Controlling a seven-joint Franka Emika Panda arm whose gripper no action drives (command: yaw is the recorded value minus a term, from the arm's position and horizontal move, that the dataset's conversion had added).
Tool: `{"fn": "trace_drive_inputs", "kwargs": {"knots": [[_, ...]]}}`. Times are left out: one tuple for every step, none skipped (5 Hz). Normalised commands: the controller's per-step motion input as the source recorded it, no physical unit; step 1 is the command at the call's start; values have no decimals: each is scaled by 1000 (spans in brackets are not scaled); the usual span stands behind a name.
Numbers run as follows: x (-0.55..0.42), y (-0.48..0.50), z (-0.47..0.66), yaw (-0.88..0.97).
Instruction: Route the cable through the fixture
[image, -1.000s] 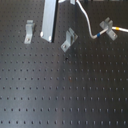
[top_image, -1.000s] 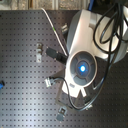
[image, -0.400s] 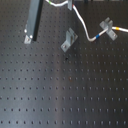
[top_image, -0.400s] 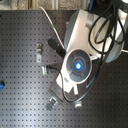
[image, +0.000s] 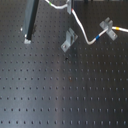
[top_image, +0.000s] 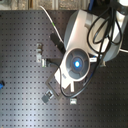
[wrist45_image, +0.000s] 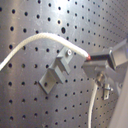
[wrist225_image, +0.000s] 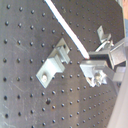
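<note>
The white cable (image: 80, 27) hangs from the top of the first exterior view, sags to the board and rises to its blue band (image: 100, 36) and yellow band (image: 114, 31). The fixture (image: 69, 40), a slanted silver clip, stands just left of that sag with nothing in its slot. In both wrist views my gripper (wrist45_image: 89, 59) is shut on the cable (wrist45_image: 35, 40), held above and beside the fixture (wrist45_image: 56, 71). The second wrist view shows the cable (wrist225_image: 67, 27) crossing just past the fixture (wrist225_image: 52, 67). In the second exterior view the arm's body (top_image: 80, 55) hides the gripper.
Another silver clip (image: 106, 25) holds the cable between its blue and yellow bands. A dark slanted bar (image: 30, 20) hangs over the board at the first exterior view's upper left. The second exterior view shows several small clips (top_image: 44, 62) on the perforated black board (image: 65, 95).
The gripper and the held part of the cable have moved toward the first exterior view's left and top. The slanted bar shifted left too. The cable's banded part stays in the right clip.
</note>
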Motion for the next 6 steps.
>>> {"fn": "trace_drive_inputs", "kwargs": {"knots": [[-195,-192,355,0],[-17,-17,1,0],[-300,81,526,240],[-8,10,17,0],[62,54,204,151],[71,61,275,357]]}}
